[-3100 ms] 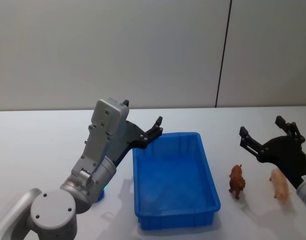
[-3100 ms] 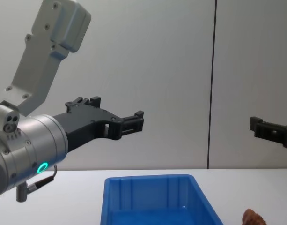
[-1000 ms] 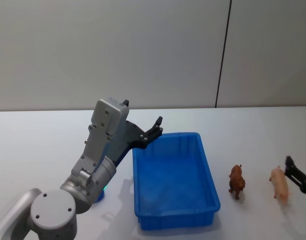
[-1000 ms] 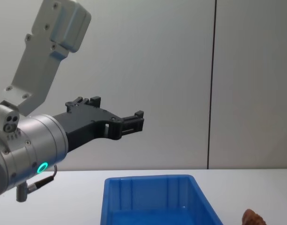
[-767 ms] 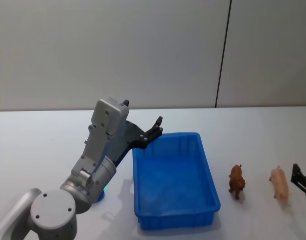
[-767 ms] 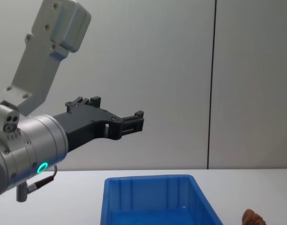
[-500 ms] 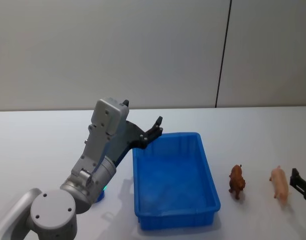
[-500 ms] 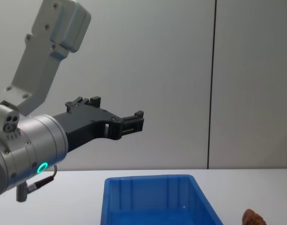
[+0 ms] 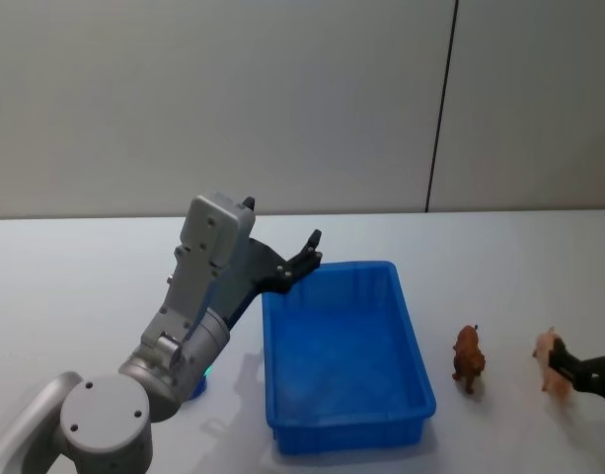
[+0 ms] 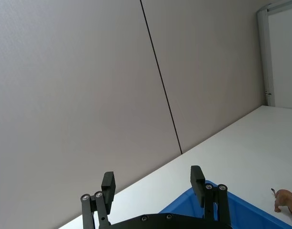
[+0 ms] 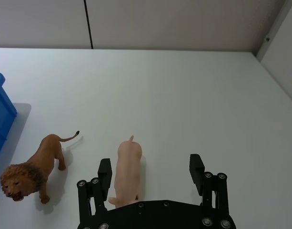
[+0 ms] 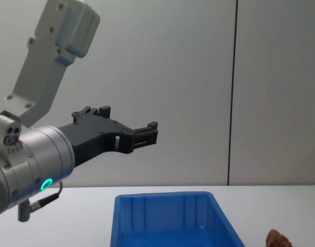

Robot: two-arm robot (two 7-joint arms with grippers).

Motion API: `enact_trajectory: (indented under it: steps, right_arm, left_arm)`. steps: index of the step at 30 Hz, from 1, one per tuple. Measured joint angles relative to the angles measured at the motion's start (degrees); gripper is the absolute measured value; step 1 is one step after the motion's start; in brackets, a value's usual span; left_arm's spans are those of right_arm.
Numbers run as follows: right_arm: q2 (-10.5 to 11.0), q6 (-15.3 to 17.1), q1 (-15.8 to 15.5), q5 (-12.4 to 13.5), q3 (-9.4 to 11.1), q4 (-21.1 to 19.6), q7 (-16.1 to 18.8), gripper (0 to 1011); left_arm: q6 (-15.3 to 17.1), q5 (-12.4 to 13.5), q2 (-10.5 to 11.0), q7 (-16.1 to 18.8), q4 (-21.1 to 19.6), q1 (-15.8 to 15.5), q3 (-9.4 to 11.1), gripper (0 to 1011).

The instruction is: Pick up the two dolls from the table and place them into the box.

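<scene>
Well, my right pincer (image 11: 150, 166) is spread wide and sits low over the table (image 9: 85, 286), at the lower right of the head view. The pig (image 11: 127, 172) stands on its feet between my two fingers. It is much closer to one finger than to the other, and I cannot tell if that finger touches it. The lion (image 11: 31, 174) stands just beside the pig, on the side nearer the box (image 9: 332, 268). The box sits in the lower middle of the head view, and no doll is in it yet. My left pincer (image 10: 152, 174) is spread too. It hangs in the air by the far left corner of the box and holds nothing. I think the pig is very light, and it looks hard and smooth, like plastic. So it should not squash, but it may slip or tip over if I bump it. I think the best place to hold it is the fat middle of its body, one finger on each side. The thin legs, the snout and the little tail are bad places to pinch. I would move a bit so the pig is in the middle of my fingers, then squeeze gently, since one finger pushing first could knock it down.
</scene>
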Motion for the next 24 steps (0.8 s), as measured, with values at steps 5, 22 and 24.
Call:
enact_trajectory:
  steps: [5, 22, 24]
  right_arm:
    - [-1.67, 1.11, 2.42, 0.01, -0.39, 3.09, 0.43, 1001]
    - [-6.42, 3.67, 8.75, 1.4, -1.19, 11.99, -0.34, 1001]
    - [-6.9, 3.99, 9.22, 1.52, -1.28, 12.82, -0.71, 1001]
  left_arm:
    - [0.0, 0.0, 0.0, 0.0, 0.0, 0.0, 0.0, 1001]
    - [0.0, 0.0, 0.0, 0.0, 0.0, 0.0, 0.0, 1001]
    - [0.0, 0.0, 0.0, 0.0, 0.0, 0.0, 0.0, 1001]
